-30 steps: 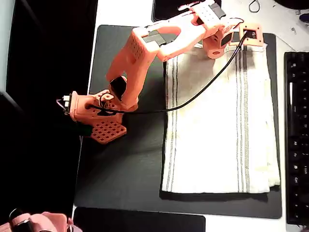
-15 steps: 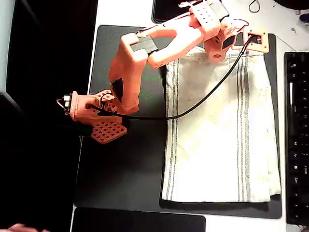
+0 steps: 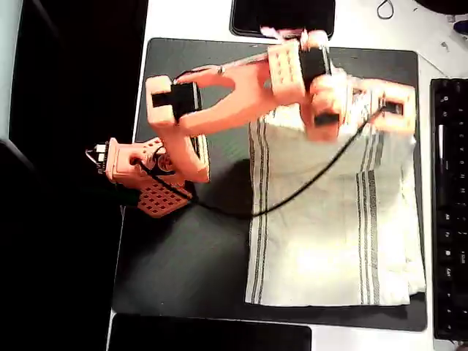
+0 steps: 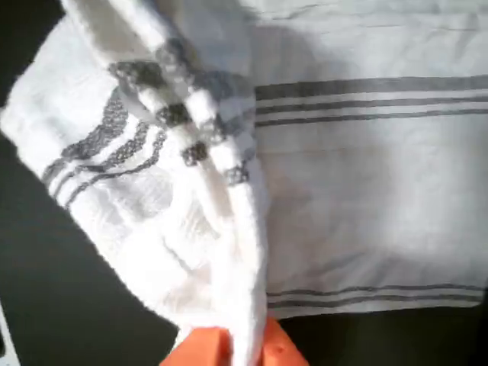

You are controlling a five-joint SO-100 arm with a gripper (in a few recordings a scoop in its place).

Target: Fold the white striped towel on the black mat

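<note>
The black mat [image 3: 190,270] takes up most of the middle of the overhead view, a big dark rectangle with rounded corners. The white striped towel [image 3: 329,241] sits on its right half, running from near the top edge down almost to the bottom edge, just short of the keyboard [image 3: 450,205] on the far right of the frame.

The orange arm [image 3: 219,110] stretches from its base at the left-centre of the mat up and across to the upper right. The gripper [image 3: 380,106] is up there over the towel's top edge, and it's blurry in the overhead view. In the wrist view the orange jaw tips [image 4: 229,347] at the bottom centre have a bunched rope of towel [image 4: 221,191] coming straight up out of them, so the jaws look pinched on the cloth.

Looks like the fold is in its first step: the top edge is grabbed and lifted off the mat, with the cloth bunched and doubling over in the upper right. The bottom part is lying flat and hasn't been touched.

Next move probably needs the lifted edge carried toward the bottom of the frame and laid over the flat part, keeping the edges lined up so the stripes match.

The towel itself is soft and off-white, with thin grey-green stripes grouped near both long edges. It's floppy and likely to sag or twist while being dragged.
</note>
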